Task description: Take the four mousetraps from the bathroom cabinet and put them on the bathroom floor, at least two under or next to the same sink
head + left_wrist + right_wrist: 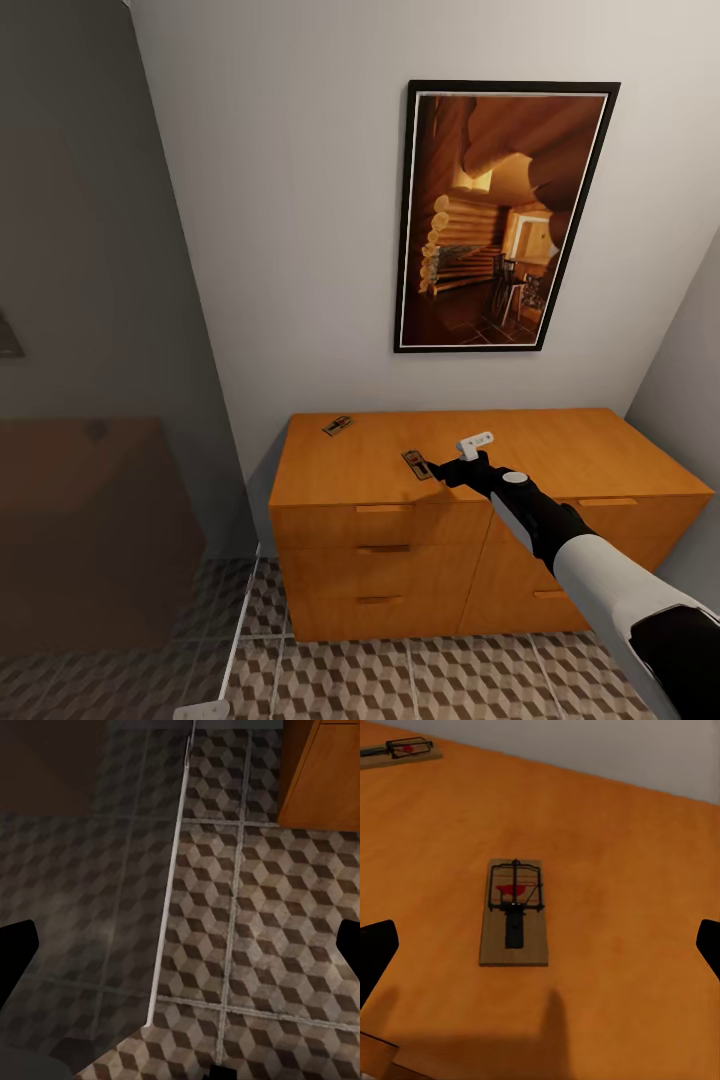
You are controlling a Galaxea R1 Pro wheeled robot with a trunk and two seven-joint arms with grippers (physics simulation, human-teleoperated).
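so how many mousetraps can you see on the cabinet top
2. One mousetrap lies just ahead of the right gripper; the other mousetrap sits near the cabinet top's back left corner. More may be hidden.

**Soft, even light with one dim corner**

My head view is evenly lit, with no glare and no hard highlights. The left of the frame sits behind a smoky glass panel [100, 400], so everything there reads dull and dark. The cabinet [600, 455] top glows a flat orange.

From my right wrist, a soft-edged shadow falls at the lower centre, below the mousetrap [514, 913], which stays reasonably sharp. My fingertips [375, 952] show as plain black shapes at the frame edges.

From my left wrist, the bathroom floor [285, 915] is brighter on the right, murky on the left, and slightly soft throughout.
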